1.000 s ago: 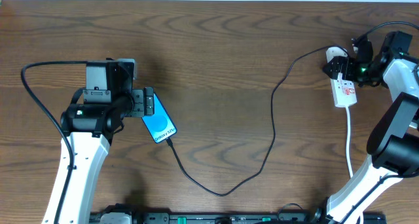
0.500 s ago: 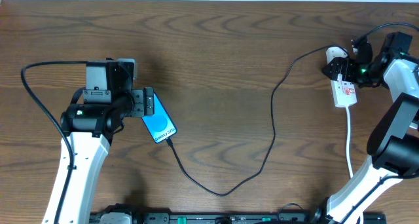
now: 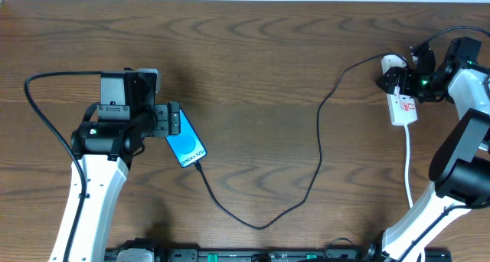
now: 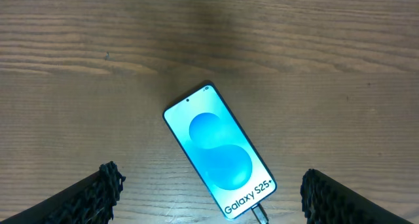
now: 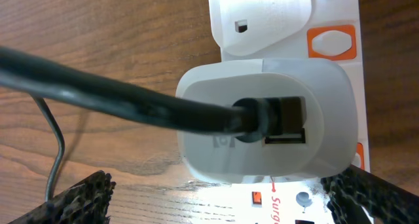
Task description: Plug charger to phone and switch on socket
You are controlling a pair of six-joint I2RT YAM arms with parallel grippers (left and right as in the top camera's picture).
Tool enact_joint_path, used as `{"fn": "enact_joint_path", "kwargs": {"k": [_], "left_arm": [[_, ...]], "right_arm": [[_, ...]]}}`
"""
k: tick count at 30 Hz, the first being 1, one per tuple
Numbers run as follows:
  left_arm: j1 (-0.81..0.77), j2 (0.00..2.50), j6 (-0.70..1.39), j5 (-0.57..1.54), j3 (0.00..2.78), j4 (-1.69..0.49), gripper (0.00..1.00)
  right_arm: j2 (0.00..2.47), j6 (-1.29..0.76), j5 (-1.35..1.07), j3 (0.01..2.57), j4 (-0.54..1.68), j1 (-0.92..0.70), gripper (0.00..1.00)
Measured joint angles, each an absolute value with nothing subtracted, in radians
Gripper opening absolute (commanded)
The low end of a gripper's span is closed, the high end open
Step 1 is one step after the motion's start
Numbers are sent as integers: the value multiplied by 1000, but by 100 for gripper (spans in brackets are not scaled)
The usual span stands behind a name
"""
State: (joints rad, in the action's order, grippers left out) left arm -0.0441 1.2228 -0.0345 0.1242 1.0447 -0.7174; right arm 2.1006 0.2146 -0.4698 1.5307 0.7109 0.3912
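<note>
The phone (image 3: 186, 143) lies screen up on the wooden table, blue screen lit; it also shows in the left wrist view (image 4: 219, 152). The charger cable (image 3: 260, 225) has its small plug in the phone's near end (image 4: 260, 215) and runs across the table to a white adapter (image 5: 268, 119) seated in the socket strip (image 3: 403, 109). My left gripper (image 3: 174, 124) is open, its fingers (image 4: 209, 198) wide on either side of the phone, not touching it. My right gripper (image 3: 394, 78) is open, its fingers (image 5: 222, 201) straddling the strip (image 5: 327, 14) at the adapter.
An orange rocker switch (image 5: 332, 42) sits on the strip beside an unused outlet. The strip's white cord (image 3: 408, 162) trails toward the front right beside the right arm. A thick black robot cable (image 3: 34, 101) loops at the left.
</note>
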Motion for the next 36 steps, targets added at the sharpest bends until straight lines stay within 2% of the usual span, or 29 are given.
{"fn": "enact_joint_path", "kwargs": {"k": [14, 27, 36], "left_arm": [[-44, 1223, -35, 124, 1044, -717, 90], [-44, 1223, -34, 124, 1044, -717, 90], [-44, 1223, -35, 124, 1044, -717, 90]], "right_arm": [[2054, 172, -455, 1533, 829, 416, 99], [1652, 150, -294, 1529, 908, 422, 99], [1547, 93, -173, 1530, 952, 422, 99]]}}
